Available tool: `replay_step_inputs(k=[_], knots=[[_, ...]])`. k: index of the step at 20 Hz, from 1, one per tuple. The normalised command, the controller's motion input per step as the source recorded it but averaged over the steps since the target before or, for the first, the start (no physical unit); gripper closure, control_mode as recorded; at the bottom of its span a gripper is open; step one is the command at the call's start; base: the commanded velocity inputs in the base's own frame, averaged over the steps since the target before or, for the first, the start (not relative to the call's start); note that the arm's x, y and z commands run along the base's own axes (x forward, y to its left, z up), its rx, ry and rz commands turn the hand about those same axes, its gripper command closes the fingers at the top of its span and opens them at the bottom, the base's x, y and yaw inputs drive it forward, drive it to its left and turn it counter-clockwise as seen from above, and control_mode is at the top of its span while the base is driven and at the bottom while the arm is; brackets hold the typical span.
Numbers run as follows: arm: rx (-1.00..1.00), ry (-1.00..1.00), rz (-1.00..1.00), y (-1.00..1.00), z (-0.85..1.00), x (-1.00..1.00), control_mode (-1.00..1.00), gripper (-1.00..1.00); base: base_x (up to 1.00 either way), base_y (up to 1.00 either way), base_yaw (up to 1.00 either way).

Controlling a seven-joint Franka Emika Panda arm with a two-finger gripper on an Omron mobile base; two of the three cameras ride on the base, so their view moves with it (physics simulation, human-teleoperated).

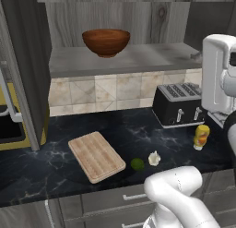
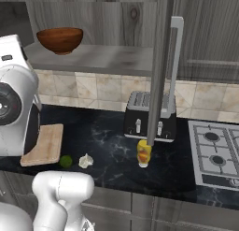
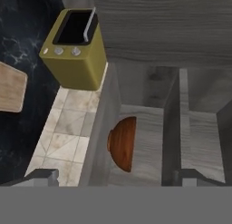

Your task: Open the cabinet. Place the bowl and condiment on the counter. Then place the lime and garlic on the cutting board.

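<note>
The cabinet (image 1: 120, 58) stands open above the counter (image 1: 55, 158), its dark wood-grain doors swung out to either side; in the right base view one door is seen edge-on with its long silver bar handle (image 2: 175, 61). Its lighter grey inside shows a shelf. The black veined counter runs along the tiled wall, with grey drawers under its front edge.

A black toaster (image 1: 179, 104) sits at the back of the counter towards its right end, against the tiles. At the far left end stands an olive-yellow microwave (image 3: 74, 48) with two knobs and a bar handle.

The cutting board (image 1: 96, 156) lies flat and bare near the front edge of the counter, turned at an angle to that edge.

The bowl (image 1: 106, 41) rests upright on the cabinet shelf, towards the shelf's left end and about midway between its front and back edges. In the hand view the bowl (image 3: 123, 143) appears side-on on the shelf.

The condiment (image 1: 201, 136) stands upright on the counter, just in front of the toaster's right end.

The garlic (image 1: 154, 158) and the lime (image 1: 137, 164) lie close together near the front edge of the counter, just right of the cutting board, the lime nearer the board.

The claw (image 3: 118, 177) has its fingertips spread wide apart at the bottom of the hand view, with nothing between them, facing the bowl.
</note>
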Motion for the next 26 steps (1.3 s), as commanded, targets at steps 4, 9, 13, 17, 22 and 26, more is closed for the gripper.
replay_step_inputs(k=[4, 9, 13, 17, 22, 26], knots=[[0.0, -0.05, 0.03, 0.09, 0.0, 0.22, -1.0, -1.0, 0.0, 0.0, 0.0], [0.0, -0.02, 0.04, 0.1, 0.0, 0.2, -1.0, -1.0, 0.0, 0.0, 0.0], [0.0, 0.0, 0.04, 0.12, 0.0, 0.26, -1.0, -1.0, 0.0, 0.0, 0.0], [0.0, 0.0, 0.03, 0.1, 0.0, 0.27, -1.0, -1.0, 0.0, 0.0, 0.0], [0.0, 0.0, 0.0, 0.05, 0.0, 0.2, -1.0, -1.0, 0.0, 0.0, 0.0], [0.0, 0.0, 0.0, 0.03, 0.0, 0.15, -1.0, -1.0, 0.0, 0.0, 0.0]])
